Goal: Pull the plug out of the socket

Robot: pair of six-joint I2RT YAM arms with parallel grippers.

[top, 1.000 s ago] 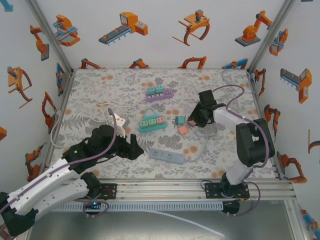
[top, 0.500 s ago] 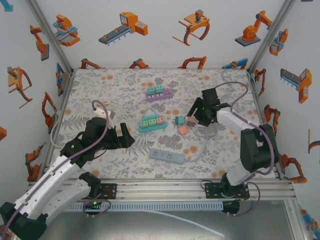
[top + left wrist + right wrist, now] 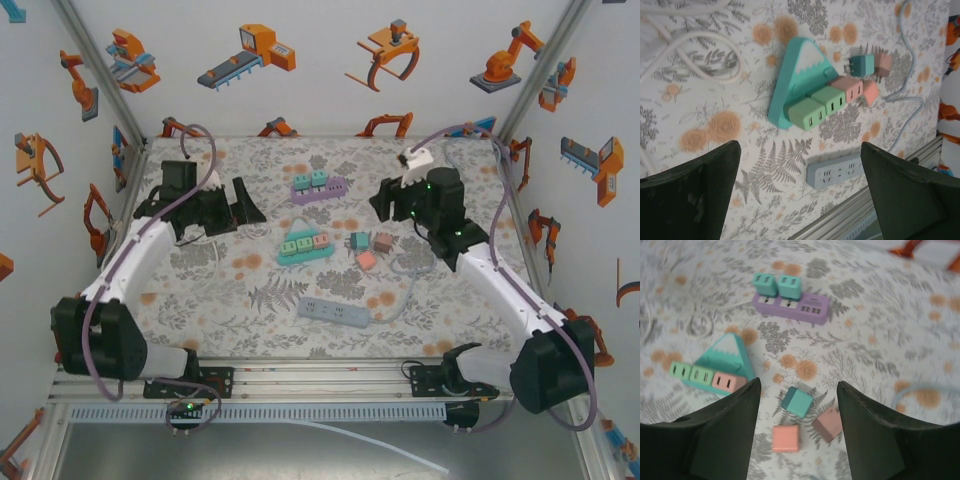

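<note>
Both my arms have swung away from the near edge since a second ago. My left pincer [image 3: 250,203], which was beside the grey power strip [image 3: 335,313], now hangs over the far left of the flowered table [image 3: 200,300]. My right pincer [image 3: 383,200] has drawn back from the loose plugs toward the far side.

On the table I count three socket blocks. The grey power strip, with nothing plugged in, lies nearest my bases. A purple strip [image 3: 795,307] at the far side carries two teal plugs [image 3: 765,284]. Between them sits a teal mountain-shaped socket [image 3: 795,85] with three plugs seated along its base: two green plugs [image 3: 806,114] and one pink plug [image 3: 850,89]. Three loose cube plugs lie just to its right: a teal cube [image 3: 797,402], a brownish cube [image 3: 828,424] and a salmon cube [image 3: 786,438]. One white cable [image 3: 705,55] loops at the left.

The mountain-shaped socket with its seated plugs lies between my pincers, to the right of the left one and to the left of the right one, apart from both. The left pincer is spread wide and the right one partly open, both holding and touching nothing.
</note>
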